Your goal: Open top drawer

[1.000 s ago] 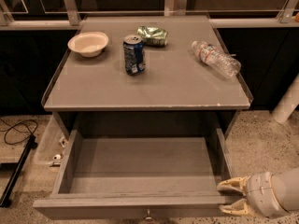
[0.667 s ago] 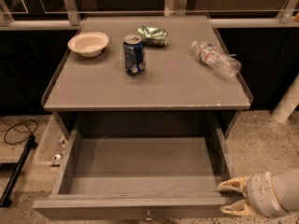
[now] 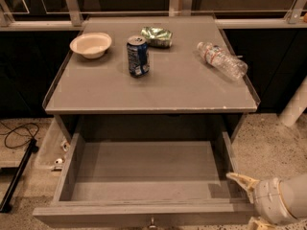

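At lower right, gripper [image 3: 242, 198] partly off-frame beside top drawer [image 3: 144, 209].

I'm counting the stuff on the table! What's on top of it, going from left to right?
white bowl → blue can → crumpled green bag → plastic water bottle. Lower down, off the tabletop, the gripper sits at the right front corner of the open top drawer.
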Controlling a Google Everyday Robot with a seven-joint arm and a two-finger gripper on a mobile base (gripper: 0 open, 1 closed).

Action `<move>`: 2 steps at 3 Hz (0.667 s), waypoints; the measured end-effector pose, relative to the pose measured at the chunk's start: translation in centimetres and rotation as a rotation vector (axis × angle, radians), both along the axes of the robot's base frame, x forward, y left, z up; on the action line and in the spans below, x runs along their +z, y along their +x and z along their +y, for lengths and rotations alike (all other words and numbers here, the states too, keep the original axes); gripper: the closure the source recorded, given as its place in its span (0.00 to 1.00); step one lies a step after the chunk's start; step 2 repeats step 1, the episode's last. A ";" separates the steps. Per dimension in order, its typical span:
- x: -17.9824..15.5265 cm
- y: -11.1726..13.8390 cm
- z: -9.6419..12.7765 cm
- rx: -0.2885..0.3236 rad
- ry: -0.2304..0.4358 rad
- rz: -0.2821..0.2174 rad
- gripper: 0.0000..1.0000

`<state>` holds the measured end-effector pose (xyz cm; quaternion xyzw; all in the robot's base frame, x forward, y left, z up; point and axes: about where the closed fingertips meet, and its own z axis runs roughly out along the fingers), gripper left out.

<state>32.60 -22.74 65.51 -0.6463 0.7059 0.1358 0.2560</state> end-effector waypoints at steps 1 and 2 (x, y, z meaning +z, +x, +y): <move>0.0 0.0 0.0 0.000 0.000 0.000 0.00; 0.0 0.0 0.0 0.000 0.000 0.000 0.00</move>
